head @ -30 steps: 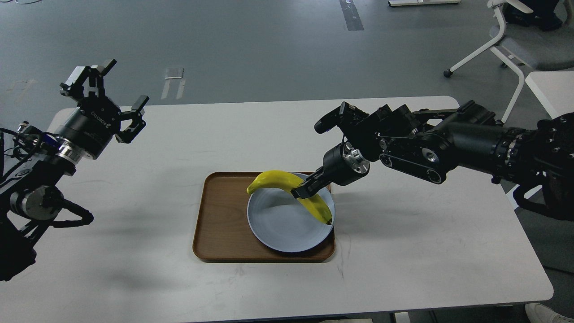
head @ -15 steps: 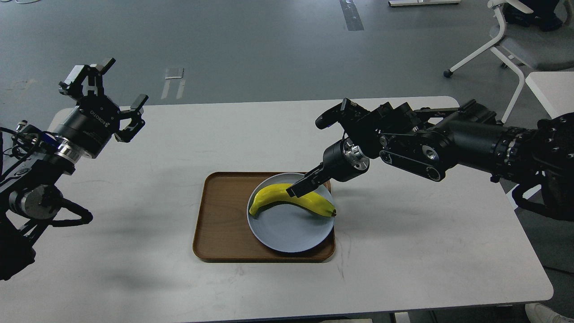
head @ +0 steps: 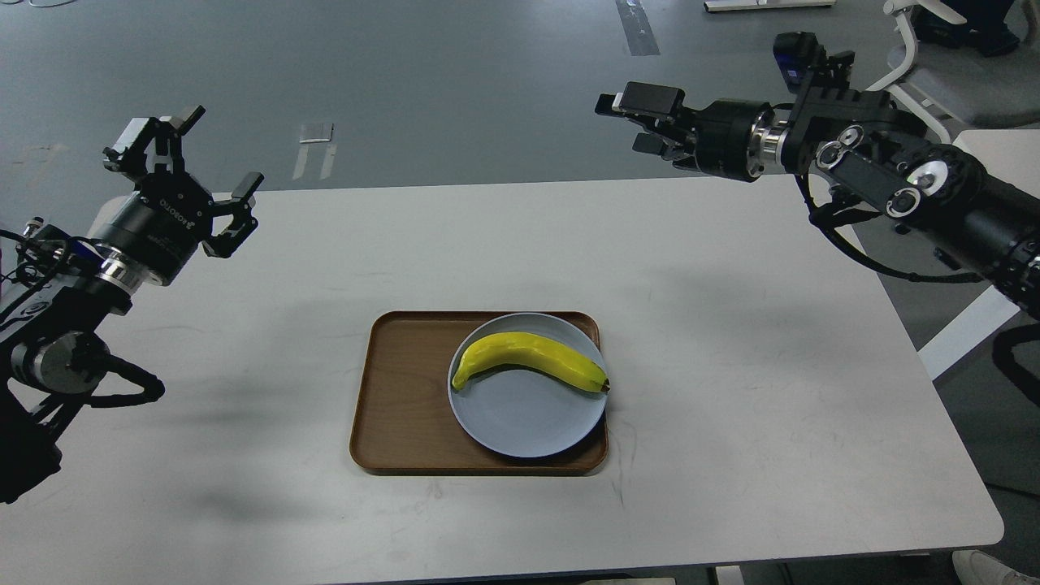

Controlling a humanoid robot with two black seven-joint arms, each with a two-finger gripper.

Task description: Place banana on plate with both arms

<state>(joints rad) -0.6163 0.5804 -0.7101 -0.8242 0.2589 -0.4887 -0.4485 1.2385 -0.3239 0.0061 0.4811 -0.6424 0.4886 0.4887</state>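
Left gripper (head: 180, 175) is held up off the table (head: 731, 390), well away from the tray (head: 398, 406) on its far-left side, wrist tilted up and away, fingers spread wide w/ nothing between them. Left arm's lower links are cut off at the frame edge. Right gripper (head: 638, 122) hangs high, beyond the far-right side of the tray, pointing left, roughly level. Seen side-on and dark; two fingers w/ a gap show, holding nothing, approx. open. Right arm's rear is cropped at the frame edge. Banana (head: 528, 357) lies on the plate (head: 520, 418), across its far half, ends near the rim. Plate sits in the tray's right part.
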